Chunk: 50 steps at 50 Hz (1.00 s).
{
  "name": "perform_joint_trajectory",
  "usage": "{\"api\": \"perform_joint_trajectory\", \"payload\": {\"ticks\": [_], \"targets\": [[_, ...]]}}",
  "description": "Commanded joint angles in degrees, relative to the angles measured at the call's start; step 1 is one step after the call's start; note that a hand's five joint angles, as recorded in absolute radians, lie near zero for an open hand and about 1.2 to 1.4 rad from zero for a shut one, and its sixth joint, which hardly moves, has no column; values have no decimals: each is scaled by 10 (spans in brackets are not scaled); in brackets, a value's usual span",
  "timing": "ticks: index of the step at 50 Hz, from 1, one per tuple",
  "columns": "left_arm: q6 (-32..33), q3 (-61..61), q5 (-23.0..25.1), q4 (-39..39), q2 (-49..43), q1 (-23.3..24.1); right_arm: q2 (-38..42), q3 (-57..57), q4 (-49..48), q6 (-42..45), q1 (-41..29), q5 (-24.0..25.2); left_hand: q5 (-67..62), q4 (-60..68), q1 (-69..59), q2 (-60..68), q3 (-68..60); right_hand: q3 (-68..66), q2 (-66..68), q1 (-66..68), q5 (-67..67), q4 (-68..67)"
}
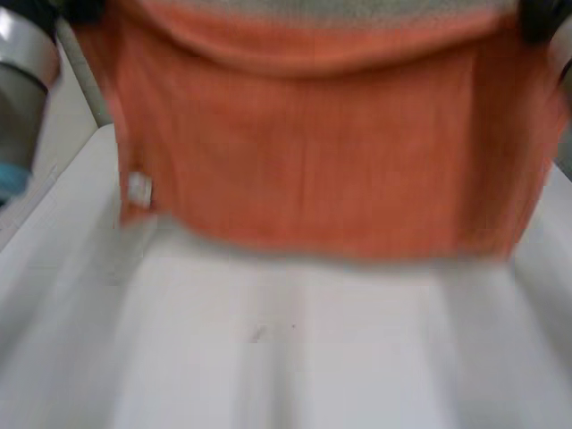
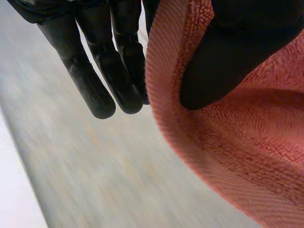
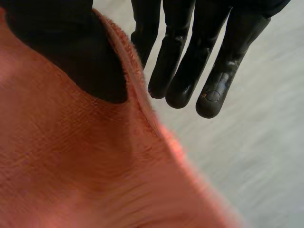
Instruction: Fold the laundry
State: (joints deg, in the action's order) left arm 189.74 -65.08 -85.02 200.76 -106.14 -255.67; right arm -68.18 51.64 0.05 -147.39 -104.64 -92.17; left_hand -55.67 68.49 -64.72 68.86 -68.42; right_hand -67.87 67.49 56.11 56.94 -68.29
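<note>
Hanging nearest, the orange terry-cloth towel (image 1: 313,161) is spreading wide above the white table (image 1: 286,357). Near its upper left corner the left hand (image 2: 223,61) is pinching the hem between thumb and straight fingers, and near the upper right corner the right hand (image 3: 71,52) is pinching likewise. Laying it down well is calling for level hands and even tension, so the lower hem is landing square.

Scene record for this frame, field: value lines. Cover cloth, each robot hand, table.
cloth: orange towel, held up and spread, hanging above the white table
label: small white tag near its lower corner, left-arm side
left robot hand: thumb pinches towel edge, fingers straight behind
right robot hand: same pinch at the opposite edge
fold: none seen
</note>
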Motion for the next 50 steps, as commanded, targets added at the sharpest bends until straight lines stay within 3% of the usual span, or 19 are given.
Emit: {"api": "perform_joint_trajectory", "payload": {"ticks": [1,7,13,16,19,27,28,29,31,33,36,41,48,50], "targets": [[-76,-8,-24,102,37,-15,-132,126,-132,-79,4,21,-143,115,-153,111,-116,-121,125,239,131,-117],[-105,-149,-16,100,59,-40,-161,267,-132,-80,8,81,-143,115,-153,111,-116,-121,125,239,131,-117],[-116,-312,16,120,57,-45,-159,341,-131,-74,8,106,-143,115,-153,111,-116,-121,125,239,131,-117],[-116,-375,39,143,47,-55,-149,404,-131,-71,26,123,-143,115,-153,111,-116,-121,125,239,131,-117],[-111,-413,49,163,11,-57,-79,452,-133,-72,37,141,-143,115,-153,111,-116,-121,125,239,131,-117],[-110,-435,49,164,-21,-71,22,477,-131,-80,40,146,-143,115,-153,111,-116,-121,125,239,131,-117],[-110,-435,49,164,-21,-75,23,479,-131,-81,40,146,-143,115,-153,111,-116,-89,92,206,98,-84],[-110,-438,49,163,-20,-77,24,486,-131,-84,46,145,-143,115,-153,111,-116,62,-58,56,-52,66],[-110,-442,50,163,-15,-85,23,489,-131,-89,51,146,-143,115,-153,111,-116,108,-104,9,-99,112],[-110,-442,50,162,-13,-88,17,497,-131,-139,76,146,-143,115,-153,111,-116,276,-272,-158,-267,280],[-110,-445,50,160,-3,-89,3,502,-129,-196,90,145,-143,115,-153,111,-116,312,-308,-194,-303,316],[-110,-449,50,154,5,-90,-17,522,-118,-283,115,148,-143,115,-153,111,-116,324,-320,-206,-315,328],[-110,-458,50,118,5,-86,-16,530,-97,-261,142,151,-143,115,-153,111,-116,278,-275,-161,-269,283],[-110,-459,50,109,5,-86,-13,530,-90,-244,150,152,-143,115,-153,111,-116,208,-204,-90,-198,212]]}}
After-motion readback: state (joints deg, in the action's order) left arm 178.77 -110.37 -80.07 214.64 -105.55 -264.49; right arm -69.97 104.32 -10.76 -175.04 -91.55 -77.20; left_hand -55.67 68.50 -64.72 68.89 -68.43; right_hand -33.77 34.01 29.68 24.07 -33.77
